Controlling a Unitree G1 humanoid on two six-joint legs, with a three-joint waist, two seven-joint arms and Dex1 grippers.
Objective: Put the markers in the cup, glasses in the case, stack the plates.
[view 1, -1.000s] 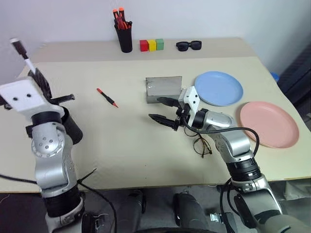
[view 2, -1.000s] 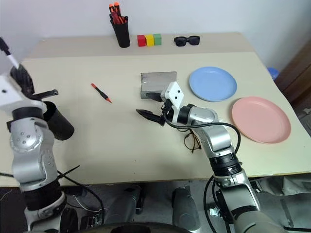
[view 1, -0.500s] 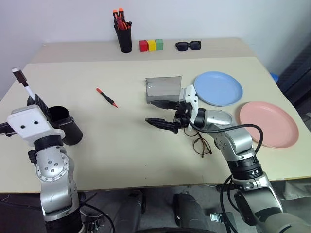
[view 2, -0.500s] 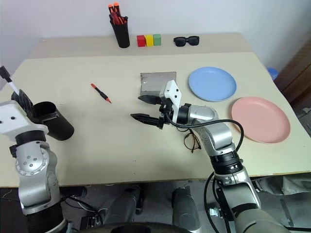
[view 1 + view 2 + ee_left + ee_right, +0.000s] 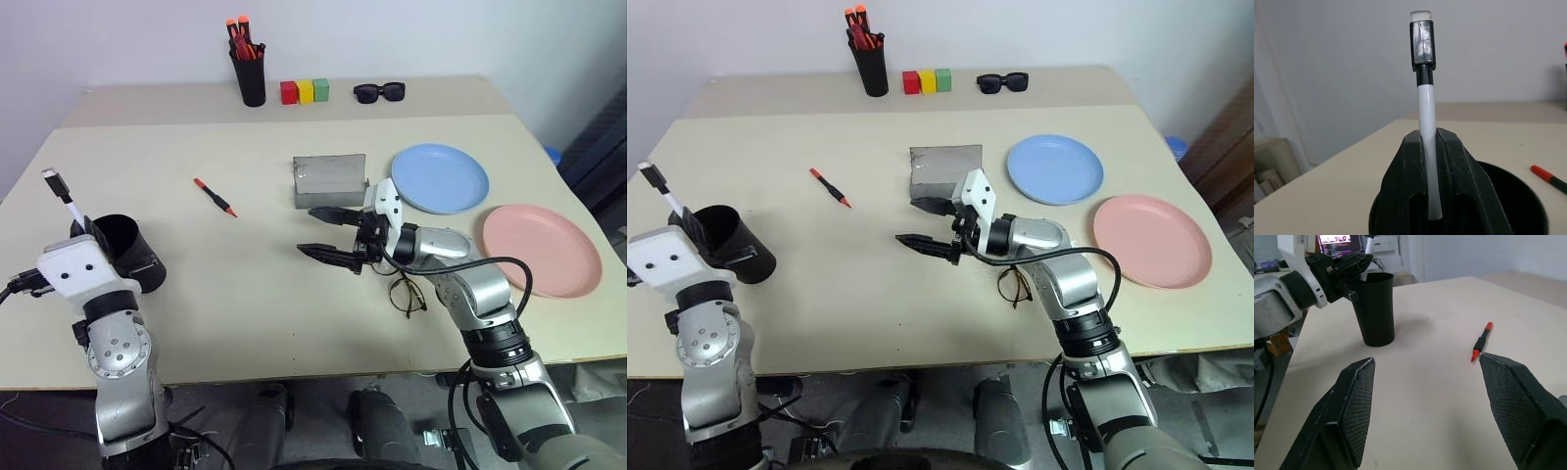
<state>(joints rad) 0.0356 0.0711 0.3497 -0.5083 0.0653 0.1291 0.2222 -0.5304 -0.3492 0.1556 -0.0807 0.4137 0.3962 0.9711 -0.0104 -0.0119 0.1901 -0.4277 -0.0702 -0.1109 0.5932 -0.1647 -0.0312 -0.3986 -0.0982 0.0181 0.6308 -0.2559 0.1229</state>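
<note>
My left gripper [image 5: 82, 231] is shut on the white marker [image 5: 60, 190], whose black end points up. It holds the marker at the left rim of the black cup [image 5: 129, 257], and in the left wrist view the marker [image 5: 1425, 105] rises between the fingers [image 5: 1406, 181] with the cup's [image 5: 1528, 200] opening behind. The red marker [image 5: 216, 197] lies on the table. My right gripper [image 5: 309, 231] hangs open and empty at mid-table, pointing left, just left of the wire glasses [image 5: 408, 295]. The grey case [image 5: 330, 179] stands open behind it. The blue plate [image 5: 441, 178] and pink plate [image 5: 542, 251] lie apart on the right.
At the back edge stand a tall narrow black cup with orange-capped markers [image 5: 249, 69], three coloured blocks [image 5: 306, 91] and black sunglasses [image 5: 380, 92]. The table's right edge runs just past the pink plate.
My left arm has come down with the white marker, from high above the cup to its rim. The right gripper has barely moved and stays open.
</note>
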